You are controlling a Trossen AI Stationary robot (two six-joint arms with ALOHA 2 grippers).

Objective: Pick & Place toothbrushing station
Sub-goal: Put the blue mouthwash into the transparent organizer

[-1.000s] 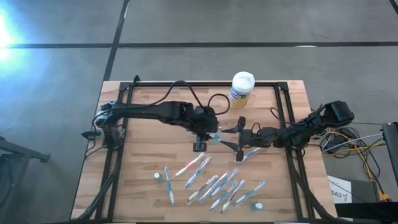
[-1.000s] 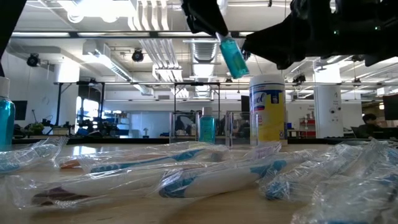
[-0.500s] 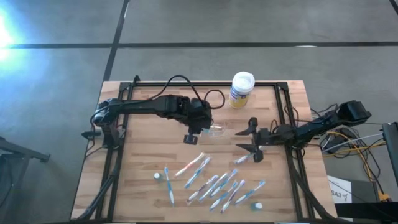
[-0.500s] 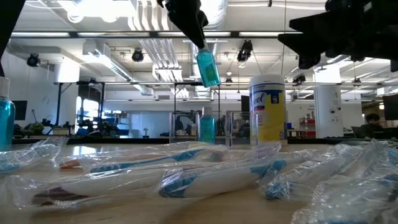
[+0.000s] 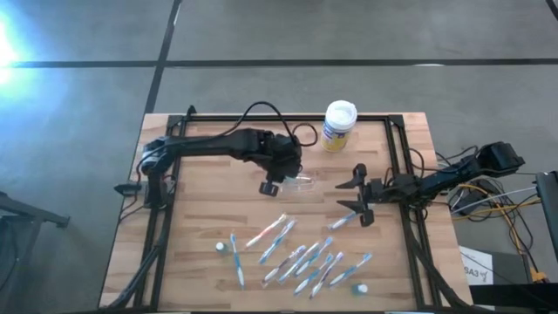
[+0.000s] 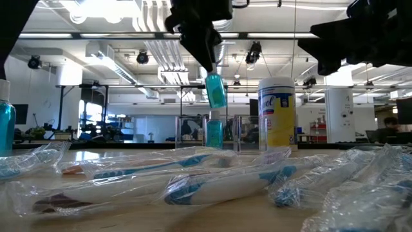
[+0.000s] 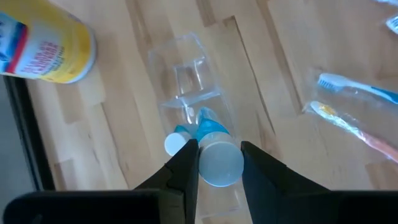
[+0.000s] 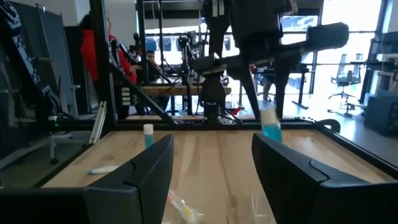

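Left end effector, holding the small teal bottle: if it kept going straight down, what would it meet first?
Probably the small clear plastic holder, directly below the left end effector and its small teal bottle; a white-capped teal bottle already stands there. Depth is unclear.

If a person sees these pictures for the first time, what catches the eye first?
First, the left gripper near the table's middle, holding a small teal bottle in the air over the clear holder. Next, the wrapped toothbrushes scattered along the near edge. The right gripper waits, jaws open.
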